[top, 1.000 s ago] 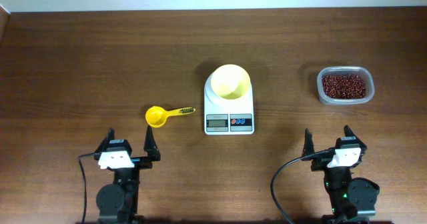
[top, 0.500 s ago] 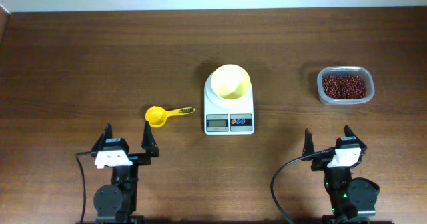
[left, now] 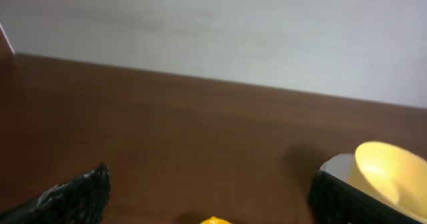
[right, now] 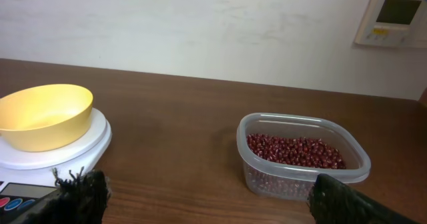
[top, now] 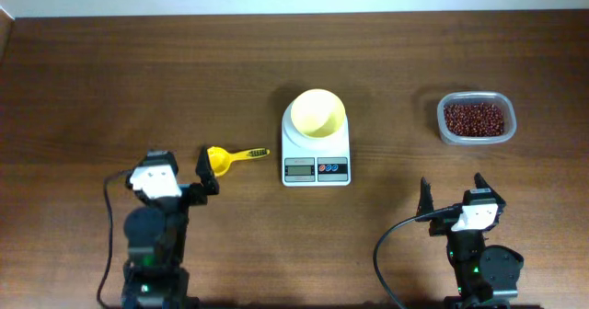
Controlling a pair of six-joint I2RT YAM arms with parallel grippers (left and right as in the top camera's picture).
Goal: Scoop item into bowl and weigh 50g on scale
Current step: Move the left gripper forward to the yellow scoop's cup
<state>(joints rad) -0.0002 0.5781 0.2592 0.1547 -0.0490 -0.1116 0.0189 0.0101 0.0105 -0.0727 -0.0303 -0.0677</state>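
Left arm has advanced up the table (top: 92,88) since the earlier overhead view; right arm and all objects unchanged. Left gripper (top: 177,166): jaws wide apart, nothing between them, one finger (top: 206,165) overlapping the cup end of the yellow scoop (top: 228,157) as seen from above; contact cannot be confirmed. Count: one scoop, lying flat, handle pointing right toward the scale (top: 317,168). One scale, white, display and buttons on its near edge. One pale-yellow bowl (top: 317,112) sitting on the scale platform, interior showing bare yellow only. One clear container (top: 441,121), far right, well apart from the scale, holding all the red-brown beans (top: 475,119) as a single heap. Right gripper (top: 453,188): jaws spread, holding nothing, near the table's front edge below the container.
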